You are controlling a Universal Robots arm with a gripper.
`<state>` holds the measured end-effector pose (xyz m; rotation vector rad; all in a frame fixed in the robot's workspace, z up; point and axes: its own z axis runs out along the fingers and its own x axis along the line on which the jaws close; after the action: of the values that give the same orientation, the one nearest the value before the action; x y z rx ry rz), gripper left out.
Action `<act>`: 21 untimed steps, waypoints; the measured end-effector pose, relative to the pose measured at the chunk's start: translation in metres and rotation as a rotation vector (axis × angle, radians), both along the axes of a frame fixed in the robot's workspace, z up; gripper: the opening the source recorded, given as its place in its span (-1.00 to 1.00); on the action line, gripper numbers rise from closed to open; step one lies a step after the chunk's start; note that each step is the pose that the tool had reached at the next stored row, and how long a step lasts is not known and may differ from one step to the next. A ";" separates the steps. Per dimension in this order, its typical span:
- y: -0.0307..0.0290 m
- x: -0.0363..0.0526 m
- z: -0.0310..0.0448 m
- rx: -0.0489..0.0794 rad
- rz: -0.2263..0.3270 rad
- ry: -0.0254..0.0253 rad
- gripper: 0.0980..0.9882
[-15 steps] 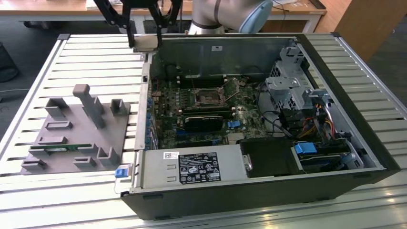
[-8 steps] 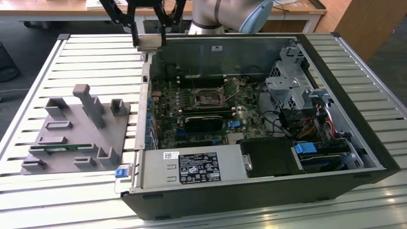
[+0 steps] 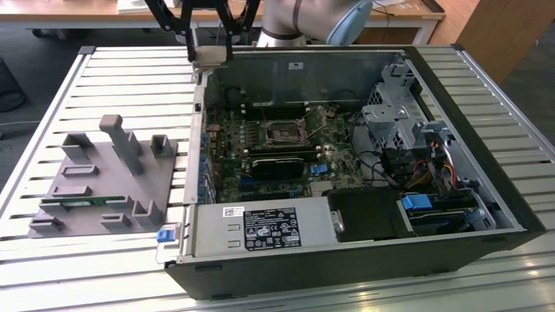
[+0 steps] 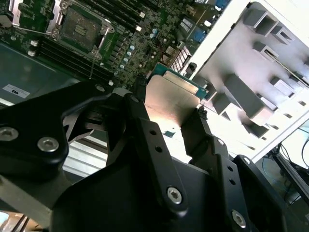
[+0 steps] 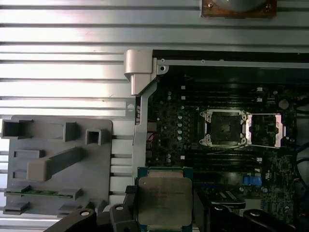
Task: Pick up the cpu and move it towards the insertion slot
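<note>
I've got the cpu [image 5: 164, 200] clamped between the gripper [image 5: 164, 212] fingers, silver top facing the first wrist view at the lower middle of the frame. In the exterior view the gripper [image 3: 210, 55] hangs at the upper left corner of the open case [image 3: 485, 195] (over the rim). The slot [image 3: 283, 129] sits mid-board, well apart.

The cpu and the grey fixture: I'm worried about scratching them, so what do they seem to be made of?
The cpu, held in the tool, looks metal on top: a silvery, brushed, faintly reflective lid on a green board rim. The grey fixture looks like matte moulded plastic, uniform in colour and without shine, though painted metal can't be excluded.
</note>
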<state>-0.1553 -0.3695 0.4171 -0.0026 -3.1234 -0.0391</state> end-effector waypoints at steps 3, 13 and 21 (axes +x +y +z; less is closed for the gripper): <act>0.0033 0.0049 0.0000 0.000 0.000 0.0000 0.00; 0.0143 0.0224 0.0000 0.000 0.000 0.0000 0.00; 0.0188 0.0306 -0.0001 0.000 0.000 0.0000 0.00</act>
<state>-0.1247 -0.3507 0.4170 -0.0026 -3.1233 -0.0392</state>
